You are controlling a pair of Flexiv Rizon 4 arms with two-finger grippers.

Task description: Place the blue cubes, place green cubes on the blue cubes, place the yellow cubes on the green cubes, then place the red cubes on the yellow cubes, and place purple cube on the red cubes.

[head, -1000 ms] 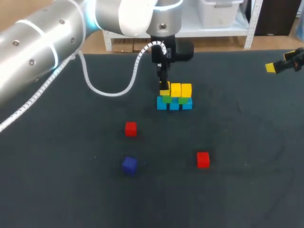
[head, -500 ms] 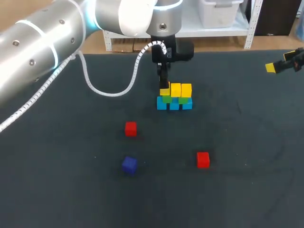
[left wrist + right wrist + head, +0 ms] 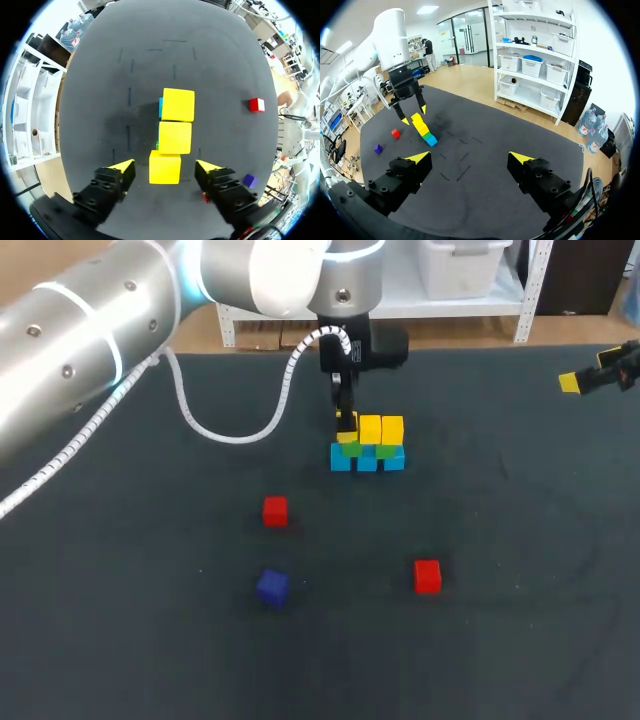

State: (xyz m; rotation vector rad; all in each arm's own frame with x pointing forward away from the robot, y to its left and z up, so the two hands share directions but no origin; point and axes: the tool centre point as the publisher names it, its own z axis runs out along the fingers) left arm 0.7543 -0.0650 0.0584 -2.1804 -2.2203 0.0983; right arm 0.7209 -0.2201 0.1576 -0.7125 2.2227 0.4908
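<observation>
While the left gripper (image 3: 346, 420) hangs over the left end of the little wall of cubes, its jaws stand spread. In the left wrist view the two yellow tips flank the end yellow cube (image 3: 165, 168), with a gap showing on each side, so neither tip touches it.

The wall stands near the middle of the table's (image 3: 500, 640) far edge. It has three layers: blue cubes (image 3: 366, 460) at the bottom, green cubes (image 3: 386, 450) on them, and yellow cubes (image 3: 371, 428) on top. Its long axis runs parallel to the far edge. From the left wrist the three yellow cubes (image 3: 175, 137) form a line leading straight away from the gripper, which straddles the nearest one across the line.

Out on the open cloth, well apart from the wall, a red cube (image 3: 275, 510) lies toward the near edge on the left. A second red cube (image 3: 427, 576) lies further toward the near edge on the right. The purple cube (image 3: 272, 586) sits nearer the near edge than the first red one, turned slightly askew.

The right gripper (image 3: 470, 157) is at the table's far right corner, jaws wide apart with nothing between them.
</observation>
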